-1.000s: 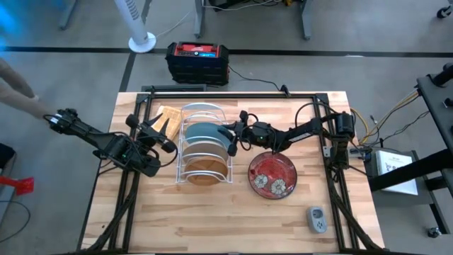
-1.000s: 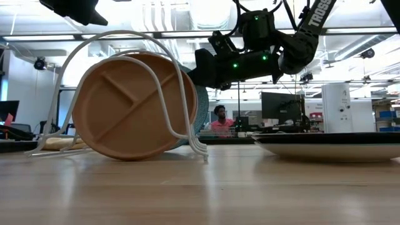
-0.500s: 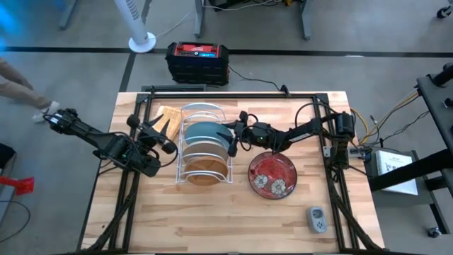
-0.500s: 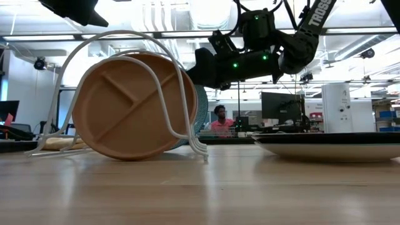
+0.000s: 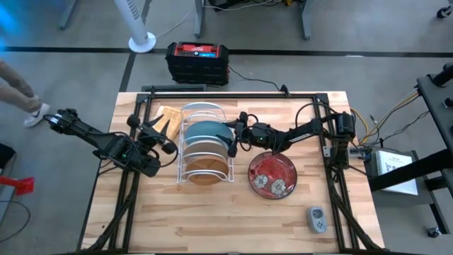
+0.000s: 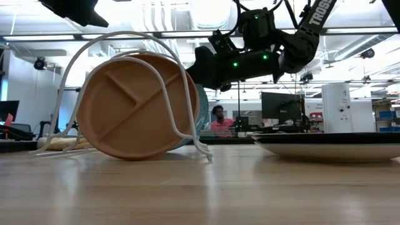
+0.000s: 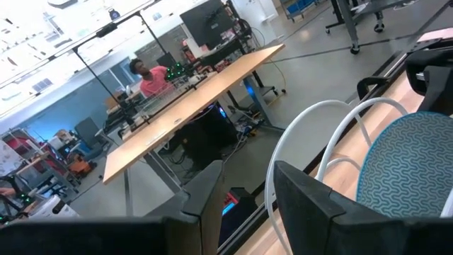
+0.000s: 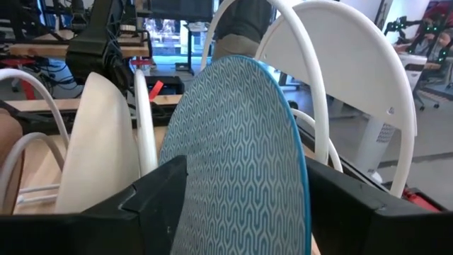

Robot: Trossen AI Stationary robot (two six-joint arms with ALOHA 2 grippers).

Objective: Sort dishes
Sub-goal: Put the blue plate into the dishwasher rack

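Observation:
A white wire rack (image 5: 202, 108) stands mid-table. In it stand on edge a teal patterned plate (image 8: 241, 163), an off-white plate (image 8: 99, 142) and, nearest the front, a brown divided wooden plate (image 6: 134, 106). A red flowered plate (image 5: 272, 176) lies flat to the rack's right. My right gripper (image 5: 231, 139) reaches level from the right and is open, one finger on each side of the teal plate's right rim. My left gripper (image 5: 164, 138) hovers at the rack's left side, open with nothing between its fingers.
A tan waffle-textured block (image 5: 166, 117) lies left of the rack, under my left gripper. A small grey device (image 5: 317, 219) sits near the front right corner. The near half of the table (image 5: 212, 219) is bare wood. A person's shoe (image 5: 32, 113) shows on the floor at the left.
The rack's near wire foot and the wooden plate in it have shifted a little toward the table's right. Both arms have stayed about where they were.

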